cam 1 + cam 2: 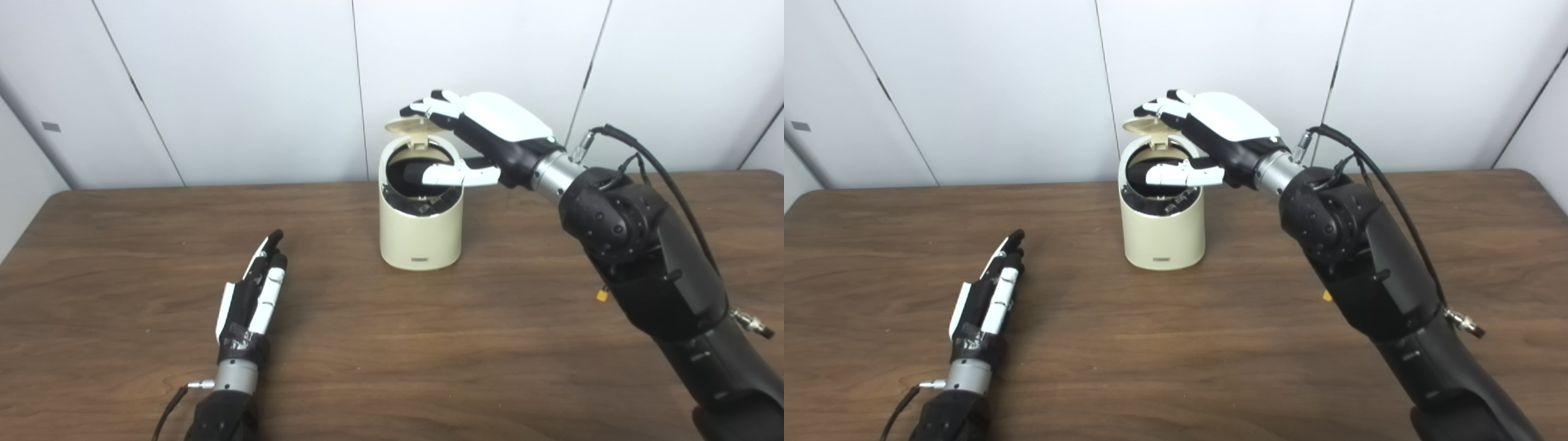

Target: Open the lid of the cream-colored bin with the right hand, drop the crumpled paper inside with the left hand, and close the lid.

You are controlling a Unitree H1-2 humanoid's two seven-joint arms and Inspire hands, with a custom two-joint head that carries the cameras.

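Note:
The cream-colored bin (420, 229) stands on the table's middle, toward the back. Its round lid (405, 125) is tipped up on the rear hinge, leaving the dark inside exposed. My right hand (484, 131) hovers over the bin, fingers resting on top of the raised lid and thumb (456, 174) stretched across the opening; it grips nothing. My left hand (254, 294) is held edge-on over the table to the bin's front left, fingers straight and together, holding nothing. No crumpled paper shows in either view.
The brown wooden table (429, 355) fills the lower picture, with white wall panels (245, 86) behind it. My right arm (649, 269) crosses the table's right side, with a black cable (649, 159) looping above it.

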